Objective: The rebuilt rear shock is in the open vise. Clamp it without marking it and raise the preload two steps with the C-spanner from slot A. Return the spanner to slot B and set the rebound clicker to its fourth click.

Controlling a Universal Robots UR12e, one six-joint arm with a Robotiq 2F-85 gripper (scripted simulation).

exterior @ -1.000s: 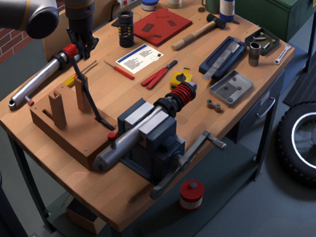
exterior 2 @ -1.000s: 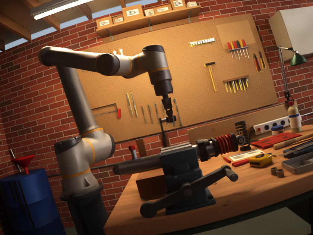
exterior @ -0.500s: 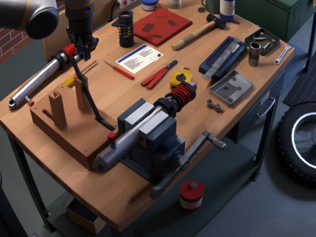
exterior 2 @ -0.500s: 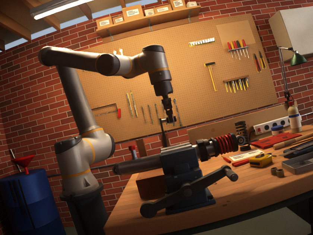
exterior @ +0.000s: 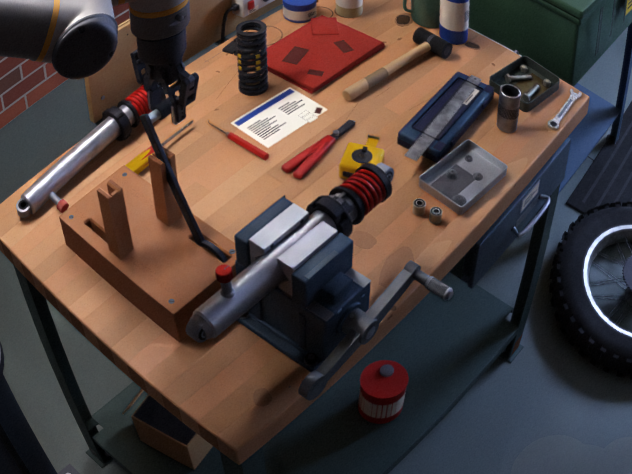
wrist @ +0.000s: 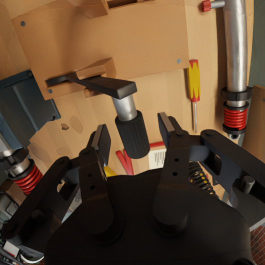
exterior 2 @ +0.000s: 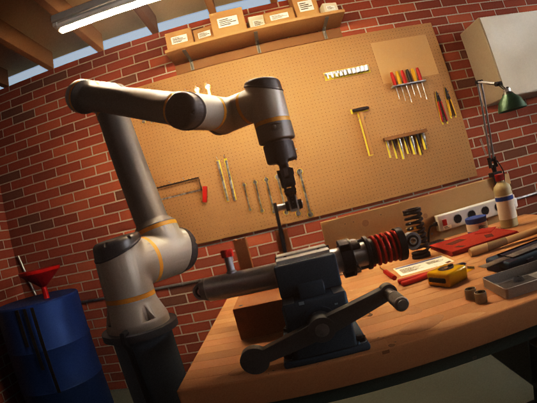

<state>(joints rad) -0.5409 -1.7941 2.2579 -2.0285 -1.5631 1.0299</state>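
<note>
The C-spanner (exterior: 173, 178) (wrist: 117, 100) stands tilted in a slot of the wooden tool block (exterior: 143, 245), its hook end down in the slot. Its ribbed grip (wrist: 132, 137) sticks out sideways from its top between my fingers. My gripper (exterior: 166, 104) (exterior 2: 291, 200) (wrist: 133, 136) is open around the grip and holds nothing. The rear shock (exterior: 286, 250) (exterior 2: 303, 264) lies in the blue vise (exterior: 311, 285) (exterior 2: 312, 312) at the bench's front. Its red spring (exterior: 365, 186) points toward the bench's middle. Its red clicker knob (exterior: 223, 273) sticks up near the silver end.
A pegboard with tools (exterior 2: 329, 130) hangs on the brick wall behind the bench. A second shock (exterior: 76, 153) lies at the bench's left edge, close behind my gripper. A yellow screwdriver (wrist: 193, 85), red pliers (exterior: 316, 150), a card (exterior: 278, 116), a black spring (exterior: 251, 56) and trays lie farther along.
</note>
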